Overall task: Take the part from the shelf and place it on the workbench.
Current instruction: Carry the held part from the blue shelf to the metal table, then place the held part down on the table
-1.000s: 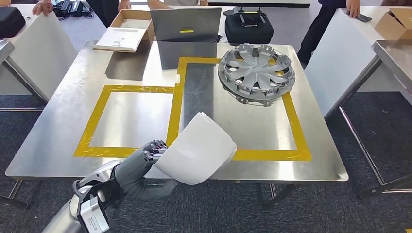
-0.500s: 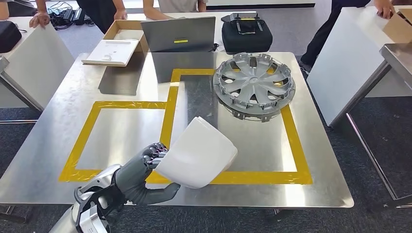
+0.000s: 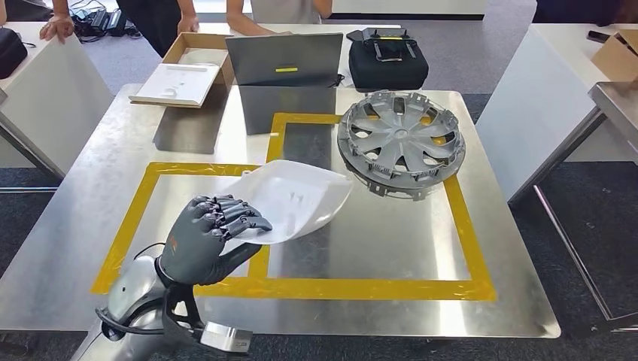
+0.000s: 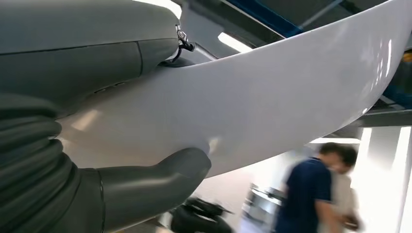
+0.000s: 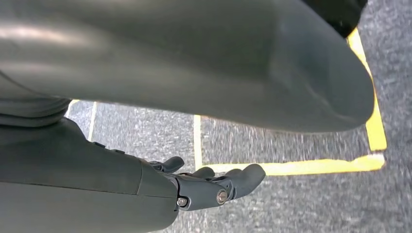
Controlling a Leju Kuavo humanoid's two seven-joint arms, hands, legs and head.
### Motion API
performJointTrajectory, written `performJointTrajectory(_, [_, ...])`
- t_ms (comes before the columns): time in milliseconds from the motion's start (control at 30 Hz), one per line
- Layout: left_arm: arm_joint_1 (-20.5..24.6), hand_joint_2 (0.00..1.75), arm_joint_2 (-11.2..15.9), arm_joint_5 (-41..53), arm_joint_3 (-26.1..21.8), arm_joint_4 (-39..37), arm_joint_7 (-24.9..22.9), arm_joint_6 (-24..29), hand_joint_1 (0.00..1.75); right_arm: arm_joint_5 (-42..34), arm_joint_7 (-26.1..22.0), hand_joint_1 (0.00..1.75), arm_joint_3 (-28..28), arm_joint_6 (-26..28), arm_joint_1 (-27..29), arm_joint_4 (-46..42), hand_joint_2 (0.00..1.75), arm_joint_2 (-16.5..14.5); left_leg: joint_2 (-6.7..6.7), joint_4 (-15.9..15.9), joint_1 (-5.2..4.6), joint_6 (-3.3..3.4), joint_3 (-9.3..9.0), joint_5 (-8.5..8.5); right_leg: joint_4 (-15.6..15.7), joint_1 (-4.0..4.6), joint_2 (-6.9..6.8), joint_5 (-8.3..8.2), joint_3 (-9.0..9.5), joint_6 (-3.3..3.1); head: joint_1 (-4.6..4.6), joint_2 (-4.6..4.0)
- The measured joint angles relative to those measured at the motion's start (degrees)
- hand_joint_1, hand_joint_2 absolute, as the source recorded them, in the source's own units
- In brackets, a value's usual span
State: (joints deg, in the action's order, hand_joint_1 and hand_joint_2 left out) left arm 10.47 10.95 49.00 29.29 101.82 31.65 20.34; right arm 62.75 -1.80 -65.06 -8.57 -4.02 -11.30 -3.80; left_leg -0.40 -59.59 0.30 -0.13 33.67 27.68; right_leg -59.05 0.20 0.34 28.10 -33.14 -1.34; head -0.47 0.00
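**White part held over the bench by the left hand**

In the head view, the left hand is gripping the white part, a thin curved shell, by its near edge, with the dark fingers lying curled over the top of it. The part is hanging tilted above the steel bench, over the yellow tape strip that is dividing the two marked rectangles. A silver wheel cover is lying flat at the far right of the larger rectangle, apart from the white part. Along the far edge a laptop, a black case and an open cardboard box are sitting, and people are standing beyond them.

In the left wrist view, the thick grey thumb is pressing against one face of the white part, which is sweeping across the frame. A person in a dark shirt is showing blurred behind it.

In the right wrist view, the right hand is hanging over grey carpet crossed by yellow floor tape; its fingers are loosely curled and holding nothing.
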Motion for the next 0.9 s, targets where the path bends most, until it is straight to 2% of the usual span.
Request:
performJointTrajectory(133, [0.7,1.75,1.7,7.7,-1.5,-6.6,-3.0,4.8,1.75,0.1,-0.3,0.00,0.0,-0.1,0.0,0.0,0.00,-0.3,0.02,0.0,-0.02,0.33,-0.05,0.13,0.5,0.01,0.00,-0.10,0.28,0.47,0.11,0.00])
performJointTrajectory(267, [1.4,1.75,3.6,9.8,-2.9,-13.5,-4.0,6.9,1.75,0.2,-0.4,0.00,0.0,-0.1,0.0,0.0,0.00,-0.6,0.05,0.0,-0.06,0.44,-0.05,0.16,0.7,-0.05,0.01,-0.18,0.34,1.38,0.16,0.00])
performJointTrajectory(367, [1.8,1.75,4.6,10.6,-3.7,-17.5,-4.3,7.6,1.75,0.1,-0.4,0.00,0.0,-0.1,0.0,0.0,0.00,-0.8,0.10,0.0,-0.07,0.44,-0.07,0.16,0.7,-0.06,0.01,-0.18,0.31,1.74,0.14,0.00])
performJointTrajectory(533, [4.0,1.75,5.4,11.9,-4.1,-23.8,-5.5,8.4,1.75,-0.4,-0.3,0.00,-0.2,-0.1,0.0,0.0,0.00,-1.1,0.04,0.0,0.03,0.34,-0.11,0.11,0.6,0.02,-0.03,-0.13,0.30,1.85,0.15,0.00])
performJointTrajectory(900, [11.3,1.75,5.4,15.9,-8.1,-49.3,-6.2,16.3,1.75,-0.1,0.3,0.00,-0.5,0.2,0.1,0.0,0.00,-1.8,0.11,0.1,0.18,0.11,-0.19,-0.01,0.4,0.12,0.05,-0.07,0.18,1.71,0.14,0.00])
